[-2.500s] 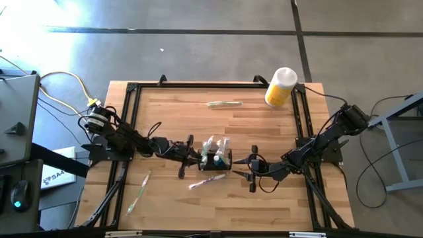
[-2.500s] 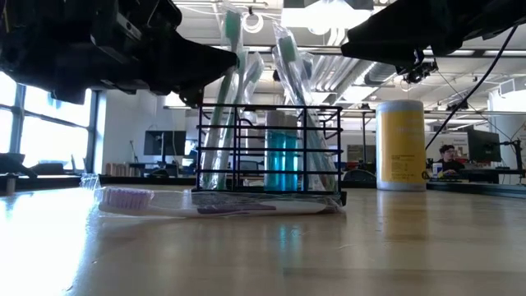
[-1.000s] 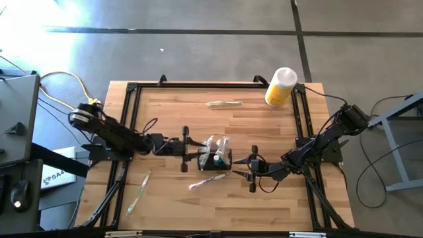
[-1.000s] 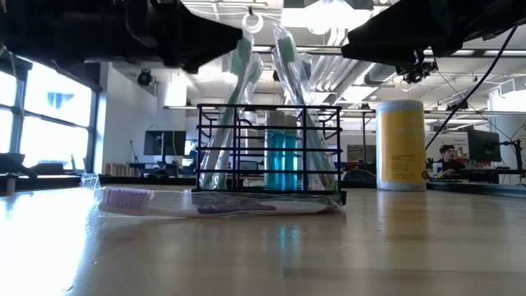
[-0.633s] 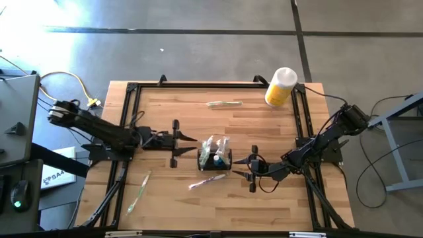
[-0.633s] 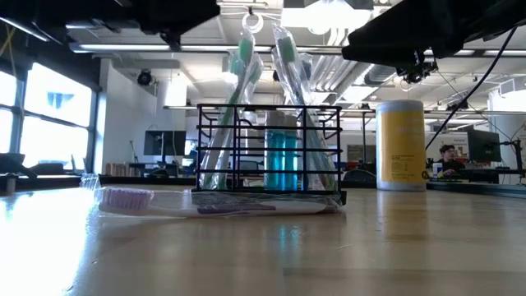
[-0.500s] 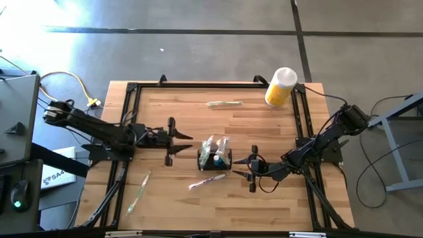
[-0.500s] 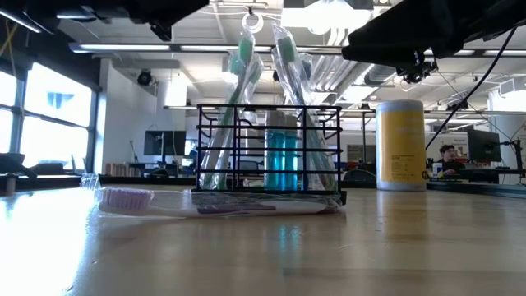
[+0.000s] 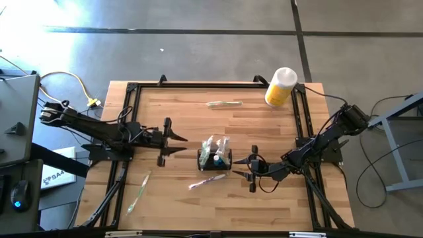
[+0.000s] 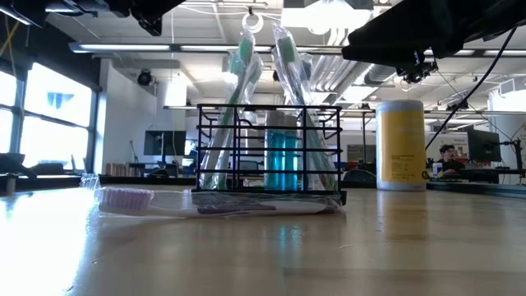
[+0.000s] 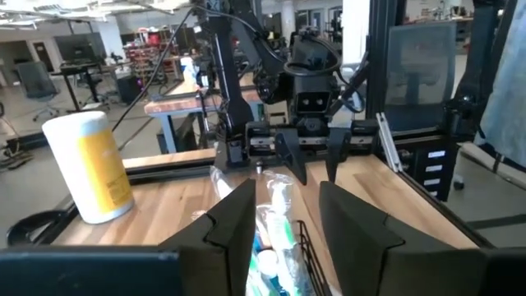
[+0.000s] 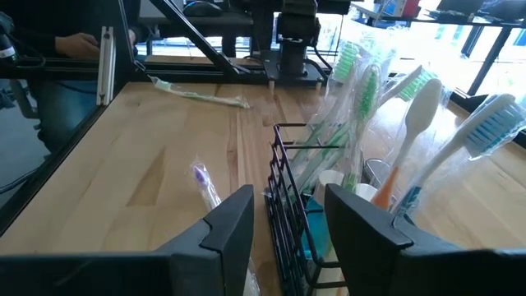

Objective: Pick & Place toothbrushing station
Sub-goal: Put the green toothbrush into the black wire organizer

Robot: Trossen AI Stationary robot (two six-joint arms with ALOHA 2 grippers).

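Pincers flank the toothbrushing station [image 9: 215, 159]: the left pincer [image 9: 173, 143], fingers spread and holding nothing, hovers at the station's 10 o'clock, near but apart; the right pincer [image 9: 240, 167], also spread and empty, sits just beside it at 4 o'clock. On the wooden surface [image 9: 251, 125], a yellow bottle [image 9: 280, 86] stands well off at 1 o'clock. The black wire station sits mid-surface, upright, packed with wrapped toothbrushes [image 10: 283, 74] that tower over its low walls. One wrapped toothbrush [image 9: 207, 181] lies touching the station's near side at 6 o'clock; others lie at 12 [image 9: 225, 103] and 8 o'clock [image 9: 139, 192]. Likely trouble: a pincer closing on the tall wrappers rather than the wire wall could spill brushes or tip the top-heavy station, and the loose brush beneath could snag a lift.
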